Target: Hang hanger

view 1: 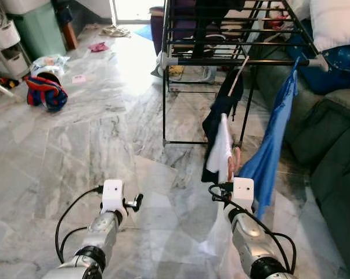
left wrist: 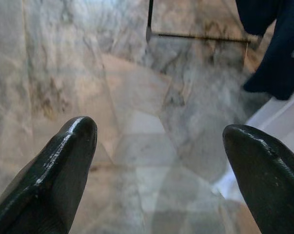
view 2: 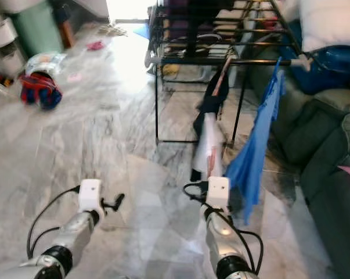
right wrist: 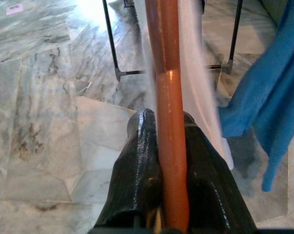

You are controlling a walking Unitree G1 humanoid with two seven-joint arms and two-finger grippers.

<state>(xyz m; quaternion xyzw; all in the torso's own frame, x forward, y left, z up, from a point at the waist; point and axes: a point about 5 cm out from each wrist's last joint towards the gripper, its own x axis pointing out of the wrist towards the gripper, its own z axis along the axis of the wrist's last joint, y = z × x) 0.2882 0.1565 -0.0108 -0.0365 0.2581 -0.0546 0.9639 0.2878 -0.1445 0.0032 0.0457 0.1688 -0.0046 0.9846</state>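
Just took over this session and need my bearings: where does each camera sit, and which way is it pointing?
Left eye view: on the head, looking forward and down at the marble floor and drying rack; both silver arms show.
Right eye view: the stereo twin, same scene.
Left wrist view: on the left arm, looking along the open left end effector at the floor.
Right wrist view: on the right arm; the right end effector is shut on the brown hanger.
Shared: the blue garment and white garment appear in head and right wrist views.
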